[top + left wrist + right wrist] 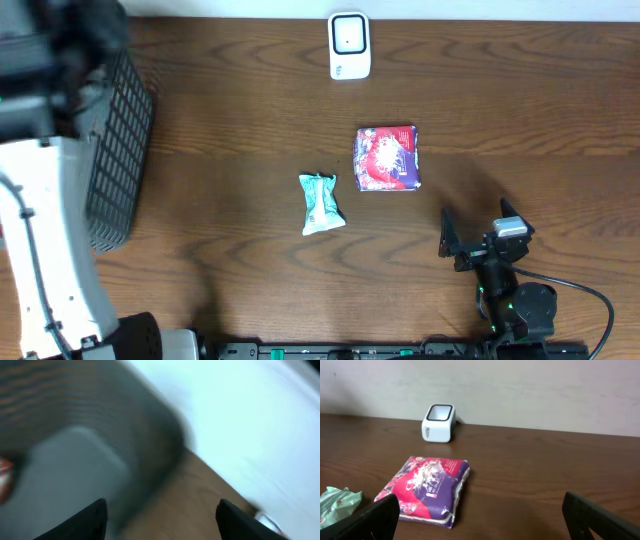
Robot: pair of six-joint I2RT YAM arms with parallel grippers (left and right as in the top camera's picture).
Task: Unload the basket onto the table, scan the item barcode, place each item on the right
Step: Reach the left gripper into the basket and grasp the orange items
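The white barcode scanner (349, 45) stands at the table's far edge, also visible in the right wrist view as scanner (439, 422). A purple and red packet (387, 158) lies flat mid-table, and a crumpled teal packet (321, 203) lies to its left. My right gripper (478, 226) stands open near the front right, empty, with the purple packet (427, 487) ahead and to its left. The left wrist view is blurred; there my left gripper (162, 520) is open with nothing between its fingers, over the rim of the black basket (150, 435).
The black mesh basket (115, 150) sits at the table's left edge, with the white left arm (45, 230) reaching over it. Something red (4, 477) shows inside the basket. The teal packet (337, 505) lies at the far left of the right wrist view.
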